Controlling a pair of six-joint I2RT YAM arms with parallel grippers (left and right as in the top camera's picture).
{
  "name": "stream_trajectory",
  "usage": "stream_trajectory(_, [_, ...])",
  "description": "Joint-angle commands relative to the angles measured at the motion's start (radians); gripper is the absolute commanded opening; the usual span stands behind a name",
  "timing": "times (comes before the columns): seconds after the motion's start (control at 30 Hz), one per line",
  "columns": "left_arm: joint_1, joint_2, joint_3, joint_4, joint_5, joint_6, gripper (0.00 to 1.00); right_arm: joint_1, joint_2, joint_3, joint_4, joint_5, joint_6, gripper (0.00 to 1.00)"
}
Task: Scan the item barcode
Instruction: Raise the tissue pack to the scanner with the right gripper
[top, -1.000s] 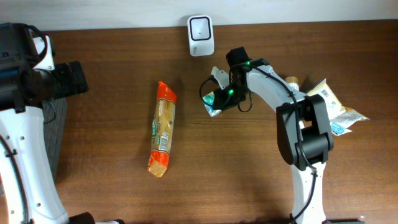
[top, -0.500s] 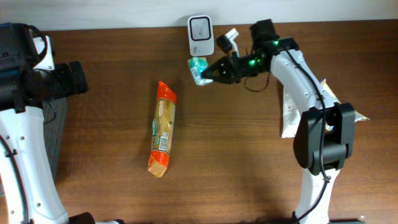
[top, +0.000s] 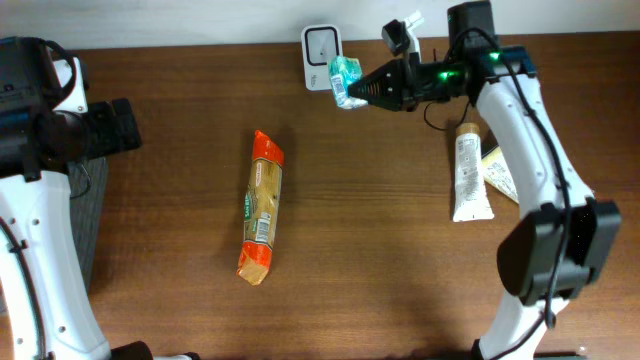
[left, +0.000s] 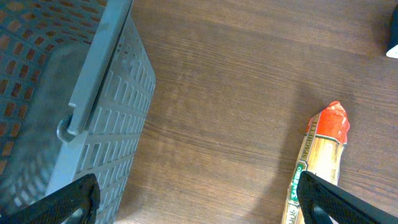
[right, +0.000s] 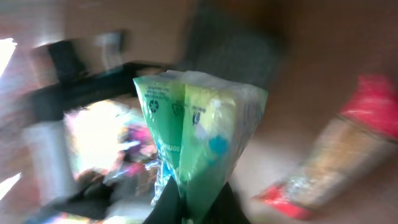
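Observation:
A small green packet (top: 345, 78) hangs in the air just right of the white barcode scanner (top: 322, 43) at the table's far edge. My right gripper (top: 360, 89) is shut on the packet's lower end, reaching in from the right. In the blurred right wrist view the green packet (right: 199, 137) stands up out of the shut right gripper (right: 191, 208). My left gripper (left: 199, 208) stands wide open with nothing between its fingers, above bare wood between a grey basket (left: 74, 93) and an orange packet (left: 320, 162).
The long orange packet (top: 262, 207) lies left of the table's middle. A white tube (top: 468, 172) and a cream packet (top: 497, 172) lie at the right under my right arm. The grey basket (top: 85, 210) stands at the left edge.
My right gripper has carried the green packet almost straight up from the table. The left arm has not moved.

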Motion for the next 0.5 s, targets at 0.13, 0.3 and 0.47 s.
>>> stream_trajectory(0.13, [0.004,-0.006,0.009,0.002,-0.008,0.001,0.99,0.342,-0.072,0.180,0.077,1.762,-0.241,0.04])
stream_trajectory(0.3, [0.004,-0.006,0.009,0.002,-0.008,0.001,0.99,0.405,0.171,0.179,0.483,1.968,-0.721,0.04])
stream_trajectory(0.47, [0.004,-0.006,0.009,0.002,-0.008,0.001,0.99,0.365,0.455,0.179,0.990,1.930,-1.220,0.04])
